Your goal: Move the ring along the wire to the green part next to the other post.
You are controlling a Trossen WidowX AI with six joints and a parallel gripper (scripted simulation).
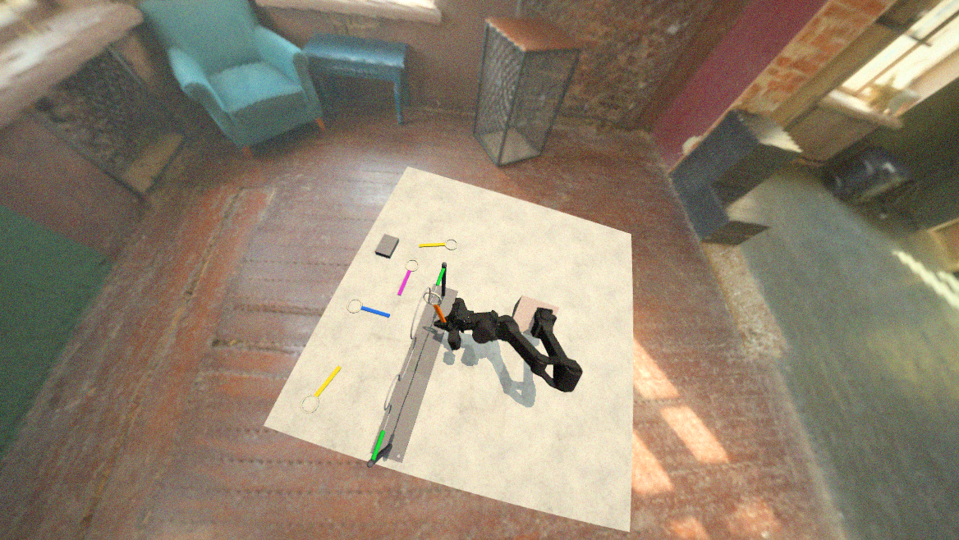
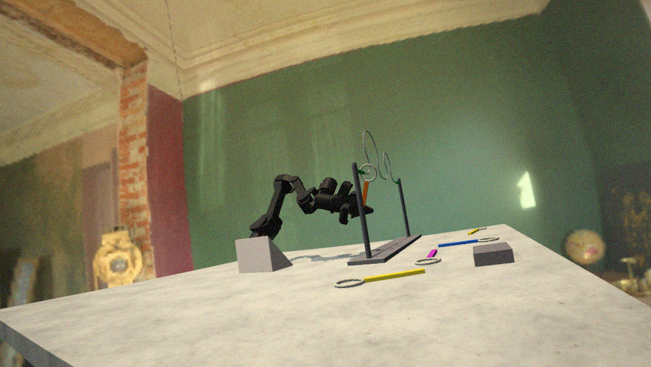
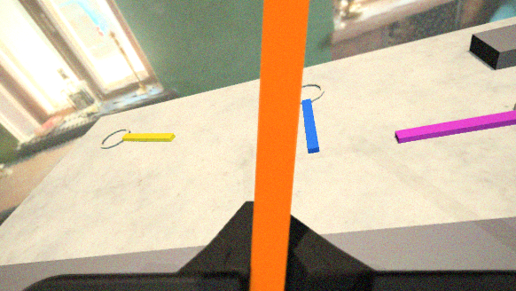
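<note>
My gripper (image 1: 441, 324) (image 2: 368, 209) (image 3: 258, 211) is shut on the lower end of the orange handle (image 1: 439, 313) (image 2: 365, 192) (image 3: 281, 111), below the wire. The handle points up to its ring (image 2: 376, 173). The ring appears to be around the grey wire (image 2: 365, 131), just past the near green part (image 1: 440, 276) by the near post (image 2: 360, 214). Whether it touches the wire is too small to tell. The other green part (image 1: 378, 444) (image 2: 397, 182) is by the far post (image 2: 403, 204). The ring and wire are outside the wrist view.
The posts stand on a grey base (image 2: 359, 262). Beyond the wire lie a blue handle (image 1: 375, 312) (image 3: 310, 126), a magenta handle (image 1: 404, 282) (image 3: 457, 126), two yellow ones and a dark block (image 1: 386, 245) (image 2: 492, 254). A pale wedge (image 2: 254, 255) stands by the arm's base.
</note>
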